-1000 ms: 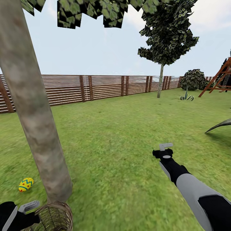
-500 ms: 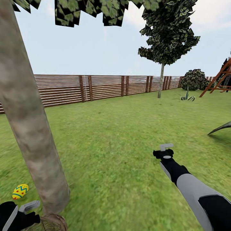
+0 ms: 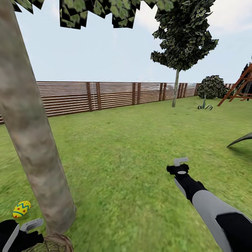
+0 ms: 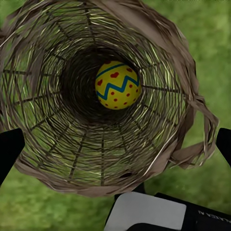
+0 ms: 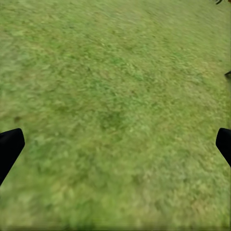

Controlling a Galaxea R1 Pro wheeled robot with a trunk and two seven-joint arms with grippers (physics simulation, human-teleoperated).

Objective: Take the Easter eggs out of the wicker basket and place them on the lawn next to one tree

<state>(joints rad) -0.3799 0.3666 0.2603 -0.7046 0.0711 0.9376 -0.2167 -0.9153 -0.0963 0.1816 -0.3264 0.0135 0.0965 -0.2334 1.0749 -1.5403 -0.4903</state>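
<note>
A yellow Easter egg [image 3: 21,209] with zigzag stripes lies on the lawn [image 3: 126,147] just left of the thick pale tree trunk [image 3: 35,147]. The wicker basket [image 3: 56,242] stands at the trunk's foot, at the bottom edge of the head view. My left gripper [image 3: 32,226] hovers over its mouth, open; in the left wrist view the gripper [image 4: 115,149] looks straight down into the basket [image 4: 43,120], where another Easter egg [image 4: 118,85] rests at the bottom. My right gripper [image 3: 180,163] hangs open over bare grass [image 5: 115,110], with nothing between its fingertips [image 5: 9,149].
A brown slat fence [image 3: 115,94] closes the garden at the back. A thin-trunked tree [image 3: 175,87], a shrub [image 3: 210,87] and a red play frame [image 3: 241,87] stand at the far right. A dark pointed shape [image 3: 241,139] juts in at the right edge.
The head view has shifted a little, so the basket and the egg on the grass sit lower in the picture. Both arms keep their poses.
</note>
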